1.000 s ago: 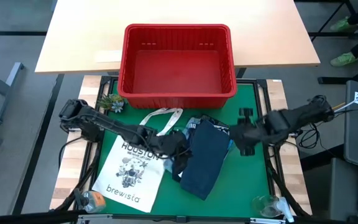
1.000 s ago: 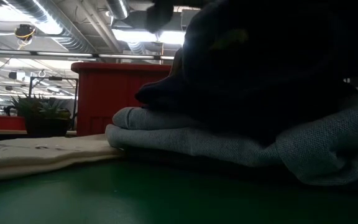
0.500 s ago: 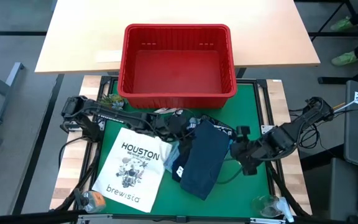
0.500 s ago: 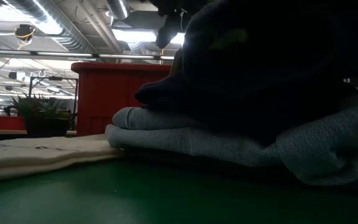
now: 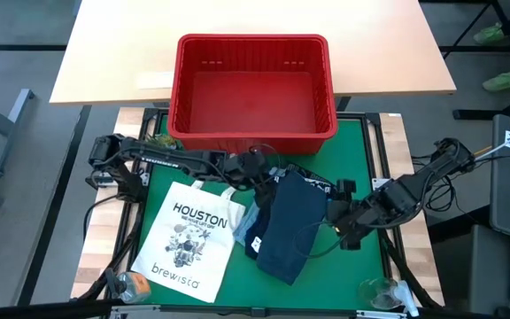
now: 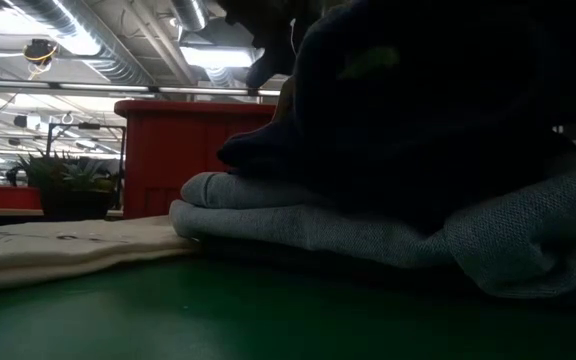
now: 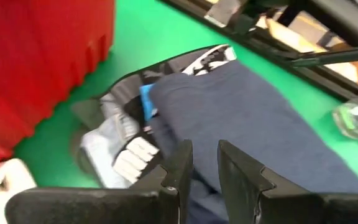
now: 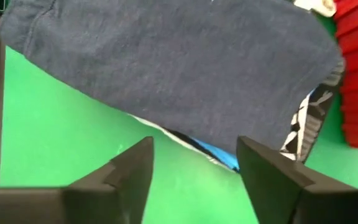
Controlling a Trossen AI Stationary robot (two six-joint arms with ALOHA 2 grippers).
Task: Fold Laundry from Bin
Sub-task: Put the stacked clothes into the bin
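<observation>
right gripper (image 5: 337,215) spread beside navy garment (image 5: 289,227); left gripper (image 5: 257,168) fingers narrowly apart, nothing between.

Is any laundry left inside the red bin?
No, in the high view the bin shows only its bare red floor, and the garments lie stacked on the green mat.

Bin (image 5: 253,131) empty inside; laundry (image 5: 290,226) & tote (image 5: 189,239) crowd mat's middle.
</observation>
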